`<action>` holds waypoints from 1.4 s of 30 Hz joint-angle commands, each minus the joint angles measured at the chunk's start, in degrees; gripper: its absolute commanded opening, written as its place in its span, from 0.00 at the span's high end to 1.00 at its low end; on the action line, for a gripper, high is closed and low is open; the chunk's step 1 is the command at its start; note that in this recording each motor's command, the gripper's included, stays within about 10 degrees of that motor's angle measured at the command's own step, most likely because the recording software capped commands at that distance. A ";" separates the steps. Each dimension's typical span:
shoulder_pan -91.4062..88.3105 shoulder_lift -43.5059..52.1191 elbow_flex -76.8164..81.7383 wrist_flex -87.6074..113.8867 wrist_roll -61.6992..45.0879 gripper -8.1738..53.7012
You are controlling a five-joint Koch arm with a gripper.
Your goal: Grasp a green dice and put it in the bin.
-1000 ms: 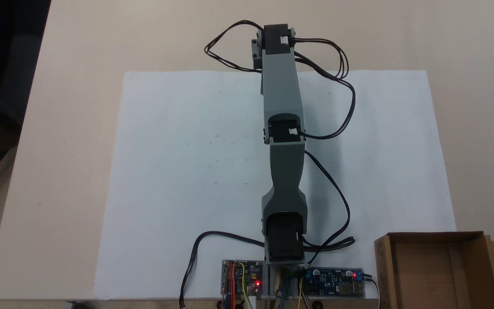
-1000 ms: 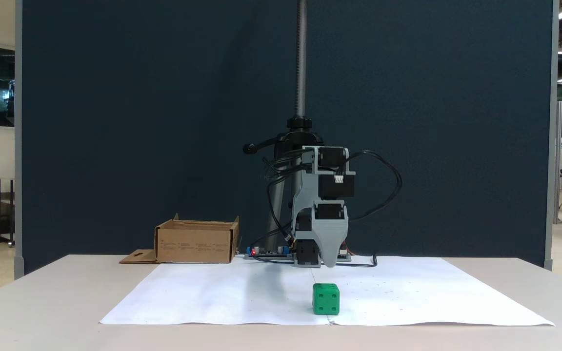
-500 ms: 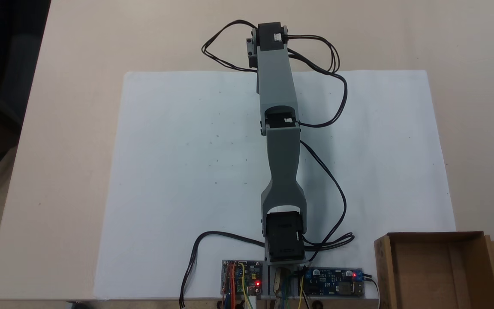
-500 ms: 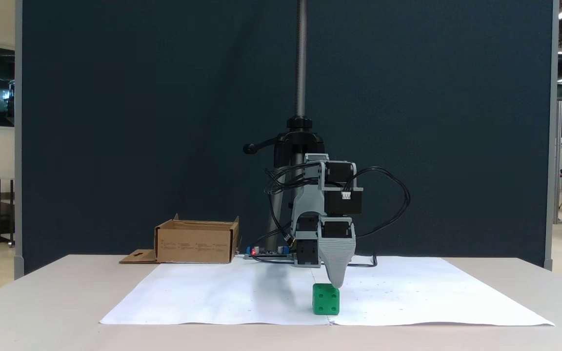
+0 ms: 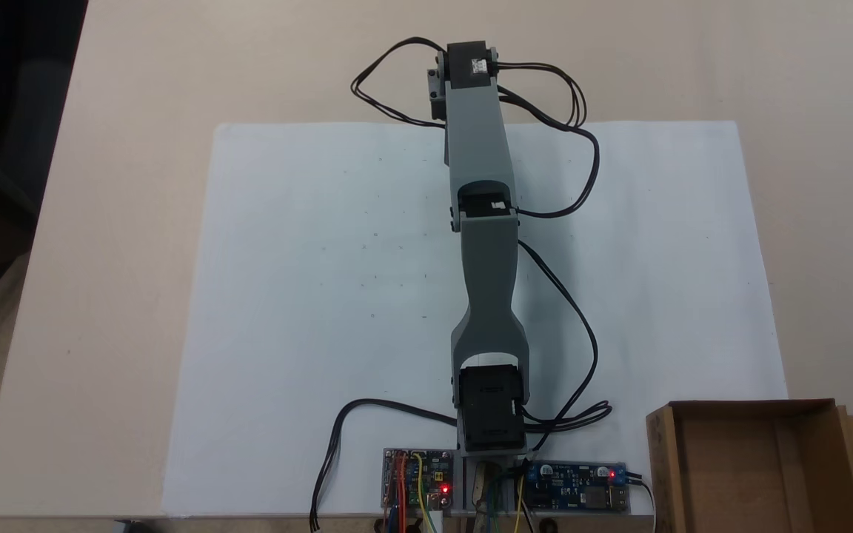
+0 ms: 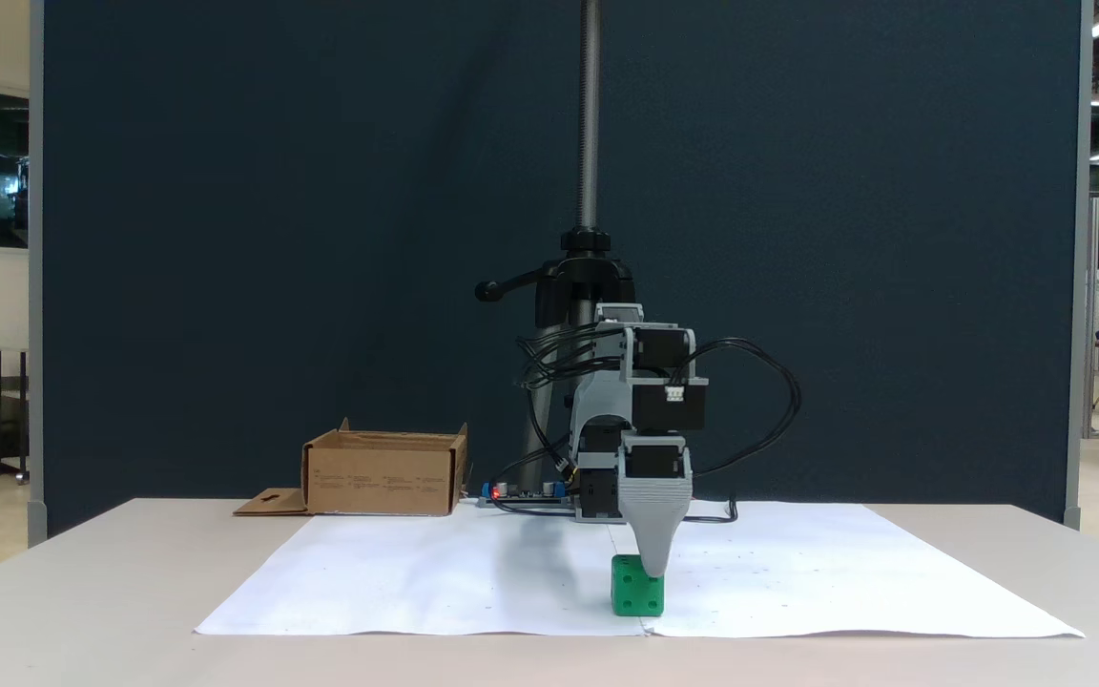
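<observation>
Down at the lower centre of the front-on fixed view, the green dice [image 6: 636, 596] sits on the white paper sheet [image 6: 416, 582], close to its near edge. The gripper [image 6: 653, 570] points straight down with its visible grey tip overlapping the dice's upper right corner; its jaws line up one behind the other, so whether it is spread or clenched cannot be told. The bin [image 6: 383, 471] stands well apart at mid-left, beside the arm's base. The dice looks like light, rigid plastic with smooth faces, so it would probably best be pinched squarely across two opposite flat sides, low enough not to squirt out.
</observation>
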 commanded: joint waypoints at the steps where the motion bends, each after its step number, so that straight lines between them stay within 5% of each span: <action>1: 0.26 0.79 -3.16 2.46 3.43 0.23; 32: 2.02 -3.34 -3.16 -1.05 2.64 0.23; 42: 2.46 -3.96 -3.16 -1.67 1.67 0.33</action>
